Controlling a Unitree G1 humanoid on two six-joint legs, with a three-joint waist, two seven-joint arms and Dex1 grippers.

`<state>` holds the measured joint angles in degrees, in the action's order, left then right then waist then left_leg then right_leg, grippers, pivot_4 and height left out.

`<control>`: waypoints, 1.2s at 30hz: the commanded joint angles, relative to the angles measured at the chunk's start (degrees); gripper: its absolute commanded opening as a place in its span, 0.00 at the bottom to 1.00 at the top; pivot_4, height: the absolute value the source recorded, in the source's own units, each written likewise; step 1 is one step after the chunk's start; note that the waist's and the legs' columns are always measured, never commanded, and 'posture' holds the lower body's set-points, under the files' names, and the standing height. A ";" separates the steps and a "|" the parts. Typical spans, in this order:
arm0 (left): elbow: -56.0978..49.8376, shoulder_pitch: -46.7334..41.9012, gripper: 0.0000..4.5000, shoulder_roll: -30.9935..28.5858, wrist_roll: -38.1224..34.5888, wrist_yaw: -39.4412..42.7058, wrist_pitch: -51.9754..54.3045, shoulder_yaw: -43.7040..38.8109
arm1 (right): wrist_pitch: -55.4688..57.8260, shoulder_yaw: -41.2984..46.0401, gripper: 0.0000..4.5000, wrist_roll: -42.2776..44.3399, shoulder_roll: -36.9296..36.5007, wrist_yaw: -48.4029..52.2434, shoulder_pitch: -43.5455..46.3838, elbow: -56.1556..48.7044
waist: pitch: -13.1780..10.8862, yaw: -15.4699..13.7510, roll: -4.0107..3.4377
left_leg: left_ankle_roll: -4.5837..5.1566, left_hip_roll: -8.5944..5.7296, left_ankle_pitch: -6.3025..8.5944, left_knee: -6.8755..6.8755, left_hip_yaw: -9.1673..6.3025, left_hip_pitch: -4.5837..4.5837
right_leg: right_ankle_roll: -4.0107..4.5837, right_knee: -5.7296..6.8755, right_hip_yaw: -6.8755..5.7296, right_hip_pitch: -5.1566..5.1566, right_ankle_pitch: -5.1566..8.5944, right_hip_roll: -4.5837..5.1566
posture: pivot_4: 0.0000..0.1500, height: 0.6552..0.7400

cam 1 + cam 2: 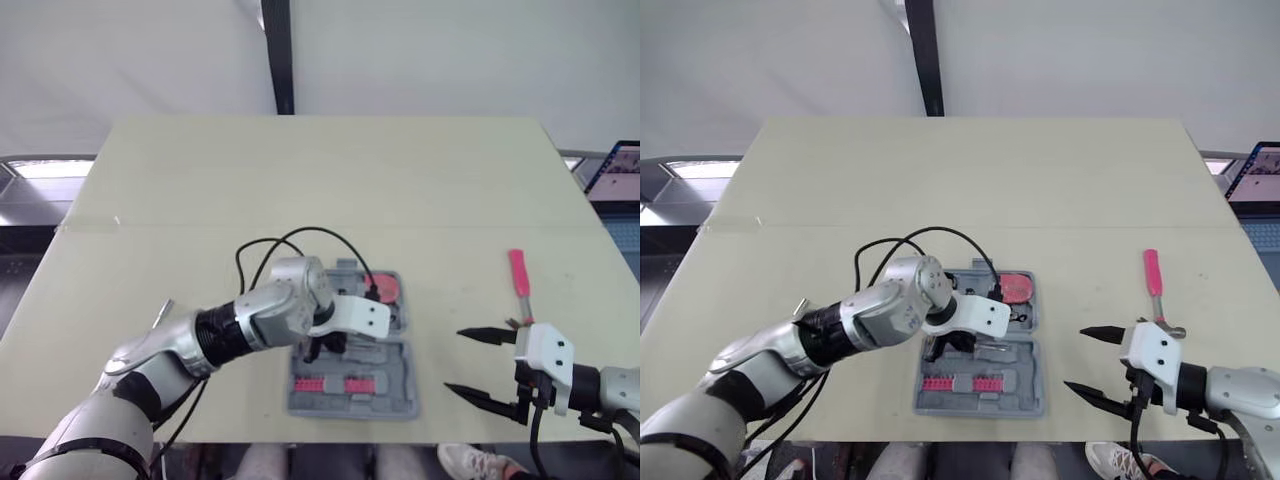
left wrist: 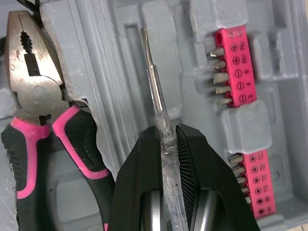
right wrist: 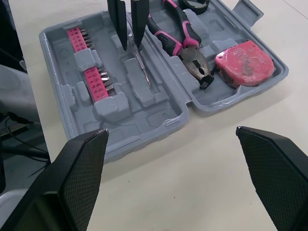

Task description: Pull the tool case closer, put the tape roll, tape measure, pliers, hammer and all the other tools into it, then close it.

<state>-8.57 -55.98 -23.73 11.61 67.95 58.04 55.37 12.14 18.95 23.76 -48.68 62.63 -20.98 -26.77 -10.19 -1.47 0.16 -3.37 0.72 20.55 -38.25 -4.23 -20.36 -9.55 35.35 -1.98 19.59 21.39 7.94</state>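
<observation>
Tool case (image 1: 980,400) lies open on tabletop (image 1: 970,180), near front edge. Left gripper (image 2: 166,132) jaws clamped on clear-handled screwdriver (image 2: 153,82), shaft over bit-holder half. Pliers (image 2: 33,96) and tape measure (image 3: 244,63) sit in other half. Right gripper (image 1: 1075,358) jaws wide apart, right of case. Pink-handled tool (image 1: 1152,272) on tabletop beyond.

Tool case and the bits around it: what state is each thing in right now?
tool case, open, flat on the table
screwdriver, gripped over the case
left gripper, fingers shut on the screwdriver
right gripper, fingers open, empty
pliers, lying in the case
tape measure, in the case
hammer, outside on the table
</observation>
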 commanded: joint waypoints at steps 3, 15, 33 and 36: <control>-0.12 -0.79 0.00 0.98 0.14 -1.30 0.31 0.46 | 0.24 2.34 1.00 1.11 -0.60 0.03 -0.32 -1.44 | 0.00 0.07 0.00 | 0.00 0.01 0.00 0.00 0.00 0.00 | 0.00 0.01 0.00 0.01 0.00 0.00 | 1.00 1.00; 0.80 -1.34 0.00 1.05 0.13 -2.15 0.82 1.38 | 0.46 2.54 1.00 1.17 -0.36 -0.22 -0.46 -1.66 | 0.00 0.05 0.00 | 0.00 0.00 0.00 -0.01 0.00 0.00 | 0.00 0.02 0.00 0.00 0.00 0.00 | 1.00 1.00; -2.46 -2.15 0.63 0.34 -1.97 -2.51 4.03 -0.62 | 0.63 2.28 1.00 1.20 -0.18 -0.35 -0.40 -1.93 | 0.00 0.09 0.00 | 0.00 0.00 0.00 -0.04 0.00 0.00 | 0.00 0.07 0.00 0.01 0.00 0.00 | 1.00 1.00; -4.82 -2.13 0.63 0.20 -4.05 -2.28 6.32 -1.97 | 0.52 2.34 1.00 1.25 -0.21 -0.22 -0.34 -1.72 | 0.00 0.10 0.00 | 0.00 0.00 0.00 -0.04 0.00 0.00 | 0.00 0.08 0.00 0.01 0.00 0.00 | 1.00 1.00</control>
<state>-10.29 -57.18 -23.81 8.85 65.55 63.41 55.29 12.81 19.76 23.97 -48.70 62.55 -21.22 -26.92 -10.19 -1.37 0.16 -3.37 0.72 20.55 -38.29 -4.23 -20.36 -9.55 35.44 -1.98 19.61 21.39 7.94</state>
